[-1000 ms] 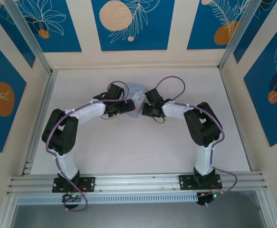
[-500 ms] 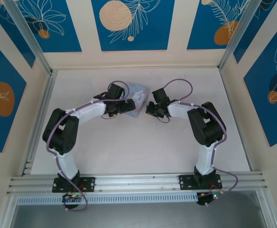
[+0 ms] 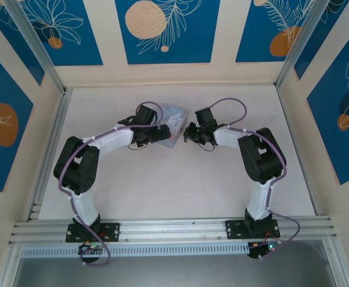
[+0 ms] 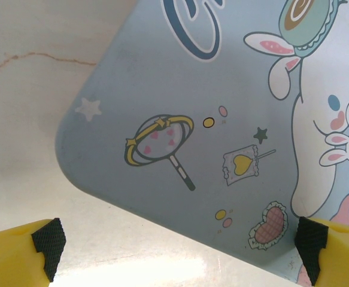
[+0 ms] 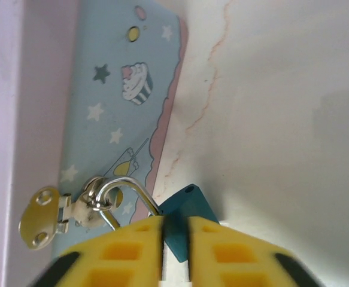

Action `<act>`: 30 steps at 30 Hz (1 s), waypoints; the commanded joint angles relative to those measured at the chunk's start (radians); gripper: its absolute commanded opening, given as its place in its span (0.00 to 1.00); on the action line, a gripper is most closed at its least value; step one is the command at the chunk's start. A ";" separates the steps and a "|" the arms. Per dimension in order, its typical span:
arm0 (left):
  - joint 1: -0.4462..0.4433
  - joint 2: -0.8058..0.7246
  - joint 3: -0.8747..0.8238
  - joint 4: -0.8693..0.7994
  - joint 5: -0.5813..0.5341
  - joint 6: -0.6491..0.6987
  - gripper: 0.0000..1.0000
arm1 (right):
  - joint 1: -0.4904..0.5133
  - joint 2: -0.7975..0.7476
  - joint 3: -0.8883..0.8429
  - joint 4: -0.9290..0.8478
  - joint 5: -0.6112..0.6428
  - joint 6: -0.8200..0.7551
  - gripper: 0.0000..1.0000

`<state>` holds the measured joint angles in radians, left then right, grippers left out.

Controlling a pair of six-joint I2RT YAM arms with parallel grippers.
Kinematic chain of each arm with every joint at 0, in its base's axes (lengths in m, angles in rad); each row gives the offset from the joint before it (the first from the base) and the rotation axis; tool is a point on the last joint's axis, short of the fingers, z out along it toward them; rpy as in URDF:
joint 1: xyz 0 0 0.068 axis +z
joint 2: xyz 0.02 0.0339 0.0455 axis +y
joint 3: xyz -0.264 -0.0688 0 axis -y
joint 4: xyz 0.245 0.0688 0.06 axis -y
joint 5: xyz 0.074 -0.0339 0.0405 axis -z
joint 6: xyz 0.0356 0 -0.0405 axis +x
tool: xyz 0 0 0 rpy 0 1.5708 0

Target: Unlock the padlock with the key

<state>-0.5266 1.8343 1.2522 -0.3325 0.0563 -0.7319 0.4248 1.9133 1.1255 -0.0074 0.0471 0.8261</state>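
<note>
Left gripper (image 4: 180,254) fingers spread wide, cartoon-printed box (image 4: 180,89) seen just ahead. Right gripper (image 5: 175,245) fingers nearly together; padlock (image 5: 190,206) at tips, grip cannot be told.

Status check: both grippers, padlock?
Left gripper wide open, straddling the box corner. Right gripper jaws nearly together at padlock body, grip unclear. Shackle hooked through box hasp.

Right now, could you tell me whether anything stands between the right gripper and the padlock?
Nothing visible does. In the right wrist view the padlock sits in the narrow gap at the tips of the right gripper, its shackle hooked through the latch on the pale blue box.
</note>
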 commanded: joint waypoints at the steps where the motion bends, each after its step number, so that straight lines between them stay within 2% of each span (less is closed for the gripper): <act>1: -0.005 0.022 -0.005 -0.026 0.010 -0.004 1.00 | -0.008 -0.030 0.002 -0.003 -0.015 -0.048 0.30; 3: -0.006 0.022 -0.005 -0.026 0.010 -0.004 1.00 | -0.008 -0.022 0.007 -0.016 -0.022 -0.082 0.36; 7: -0.005 0.023 -0.005 -0.024 0.011 -0.004 1.00 | -0.007 -0.007 0.018 -0.034 -0.024 -0.140 0.39; 20: -0.005 0.028 0.003 -0.028 0.014 -0.009 1.00 | 0.037 0.041 0.083 -0.107 0.061 -0.262 0.40; 30: -0.005 0.029 0.007 -0.027 0.017 -0.009 1.00 | 0.057 0.074 0.103 -0.145 0.120 -0.270 0.40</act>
<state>-0.5266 1.8359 1.2522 -0.3298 0.0628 -0.7345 0.4725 1.9545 1.2045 -0.1165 0.1337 0.5774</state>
